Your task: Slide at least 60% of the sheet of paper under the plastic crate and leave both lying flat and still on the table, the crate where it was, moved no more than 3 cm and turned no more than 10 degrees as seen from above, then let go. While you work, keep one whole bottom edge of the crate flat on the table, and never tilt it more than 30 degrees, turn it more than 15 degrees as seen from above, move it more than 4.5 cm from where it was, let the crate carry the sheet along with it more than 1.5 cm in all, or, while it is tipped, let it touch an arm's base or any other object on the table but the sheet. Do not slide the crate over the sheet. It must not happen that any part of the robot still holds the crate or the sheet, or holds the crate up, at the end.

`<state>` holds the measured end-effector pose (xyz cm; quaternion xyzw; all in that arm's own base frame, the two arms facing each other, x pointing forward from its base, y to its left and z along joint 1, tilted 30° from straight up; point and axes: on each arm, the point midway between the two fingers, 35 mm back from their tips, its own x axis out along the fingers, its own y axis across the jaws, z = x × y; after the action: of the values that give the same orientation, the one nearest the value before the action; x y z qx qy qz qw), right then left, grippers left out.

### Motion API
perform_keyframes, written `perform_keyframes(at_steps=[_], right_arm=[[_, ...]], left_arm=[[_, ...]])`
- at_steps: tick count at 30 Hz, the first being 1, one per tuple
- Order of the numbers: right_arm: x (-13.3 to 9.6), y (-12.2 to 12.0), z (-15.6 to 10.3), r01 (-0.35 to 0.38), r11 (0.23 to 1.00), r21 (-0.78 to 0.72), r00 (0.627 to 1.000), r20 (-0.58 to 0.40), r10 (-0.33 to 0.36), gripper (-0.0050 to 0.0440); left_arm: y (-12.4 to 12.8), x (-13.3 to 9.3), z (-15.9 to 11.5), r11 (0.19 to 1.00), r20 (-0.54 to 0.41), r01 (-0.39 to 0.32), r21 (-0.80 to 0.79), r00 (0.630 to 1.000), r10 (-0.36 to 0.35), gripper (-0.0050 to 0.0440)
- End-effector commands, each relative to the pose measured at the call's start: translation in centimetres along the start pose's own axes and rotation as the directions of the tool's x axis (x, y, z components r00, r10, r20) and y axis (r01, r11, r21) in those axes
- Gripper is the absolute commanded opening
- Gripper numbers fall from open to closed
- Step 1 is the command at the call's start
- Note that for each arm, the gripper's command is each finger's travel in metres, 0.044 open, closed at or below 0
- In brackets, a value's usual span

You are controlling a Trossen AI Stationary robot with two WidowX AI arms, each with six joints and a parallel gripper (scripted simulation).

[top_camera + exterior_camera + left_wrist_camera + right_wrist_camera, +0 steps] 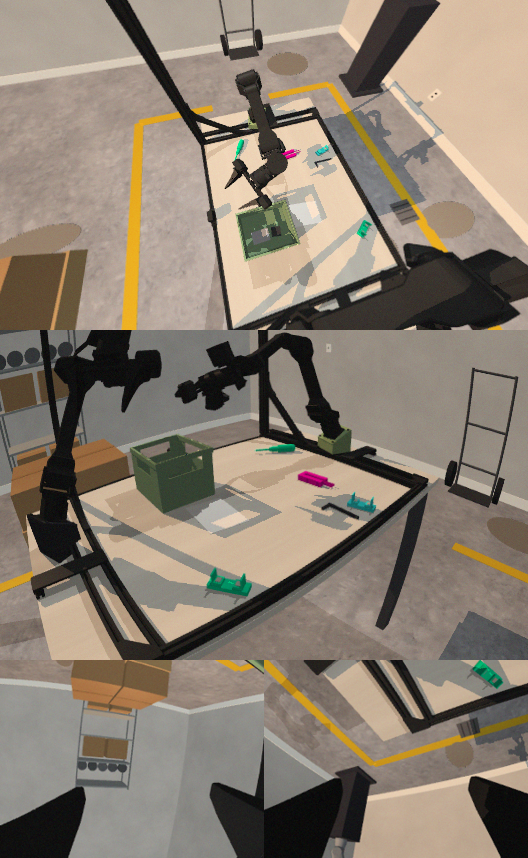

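The green plastic crate stands flat on the table. The pale sheet of paper lies flat beside it, with one edge at the crate's base. I cannot tell whether any of it is under the crate. My left gripper is open and empty, high in the air above the crate's far side. My right gripper is open and empty, raised high over the table's near end. Neither touches anything.
A green screwdriver, a magenta tool, a teal clamp and a black hex key lie at the far end. A green clamp lies near the table's edge.
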<state>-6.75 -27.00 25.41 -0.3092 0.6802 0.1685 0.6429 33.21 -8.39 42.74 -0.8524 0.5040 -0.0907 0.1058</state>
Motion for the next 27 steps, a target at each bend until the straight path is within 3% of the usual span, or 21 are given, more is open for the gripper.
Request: perform_keyframes(at_steps=[1,17,27], right_arm=[[0.0,0.0,0.0,0.0,1.0,0.0,1.0,0.0,0.0,0.04],[0.0,0.0,0.0,0.0,1.0,0.0,1.0,0.0,0.0,0.04],[1.0,-2.2,0.9,0.026,0.986,0.166,0.997,0.061,-0.037,0.016]], left_arm=[[0.0,0.0,0.0,1.0,0.0,0.0,0.0,1.0,0.0,0.04],[0.0,0.0,0.0,1.0,0.0,0.0,0.0,1.0,0.0,0.04],[-0.6,0.9,1.1,0.949,-0.001,0.083,0.303,0.996,-0.086,0.016]])
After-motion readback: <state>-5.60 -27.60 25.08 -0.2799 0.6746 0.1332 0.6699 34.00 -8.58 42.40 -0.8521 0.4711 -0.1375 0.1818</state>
